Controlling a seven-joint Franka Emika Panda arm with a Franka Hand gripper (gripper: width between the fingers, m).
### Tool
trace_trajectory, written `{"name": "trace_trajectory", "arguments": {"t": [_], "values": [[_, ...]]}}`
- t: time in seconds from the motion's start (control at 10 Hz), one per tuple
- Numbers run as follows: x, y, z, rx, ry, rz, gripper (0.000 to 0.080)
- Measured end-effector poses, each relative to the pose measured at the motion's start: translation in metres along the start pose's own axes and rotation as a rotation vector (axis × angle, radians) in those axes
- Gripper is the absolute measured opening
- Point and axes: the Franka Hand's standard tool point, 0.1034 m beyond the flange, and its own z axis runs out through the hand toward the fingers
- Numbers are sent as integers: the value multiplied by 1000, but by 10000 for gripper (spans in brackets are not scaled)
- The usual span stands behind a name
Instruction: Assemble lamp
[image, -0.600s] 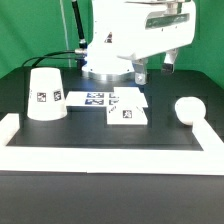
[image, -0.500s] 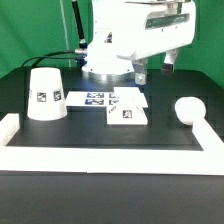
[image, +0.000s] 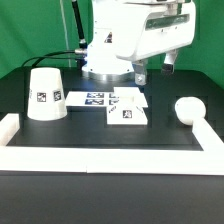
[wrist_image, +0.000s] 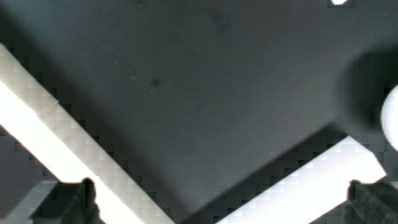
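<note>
Tags (image: 43, 97) on shade (image: 46, 80) and base (image: 138, 117), patterns only; bulb (image: 187, 108) apart; fingers (wrist_image: 64, 203) spread, empty.

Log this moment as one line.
jaws: open, empty, raised | shade: exterior view's left | base: centre, by marker board | bulb: exterior view's right | parts: all apart

No legible text — none anywhere
</note>
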Motion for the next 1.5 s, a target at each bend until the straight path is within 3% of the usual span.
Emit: {"name": "trace_trajectory", "arguments": {"t": [0.1, 0.3, 0.5, 1.1, 1.5], "values": [[-1, 0, 0, 0, 1, 4, 700], [-26, -6, 2, -14, 12, 90, 700], [-41, -19, 10, -5, 0, 184, 699], [-43, -20, 13, 2, -4, 301, 700], [-71, -40, 30, 6, -9, 683, 700]]}}
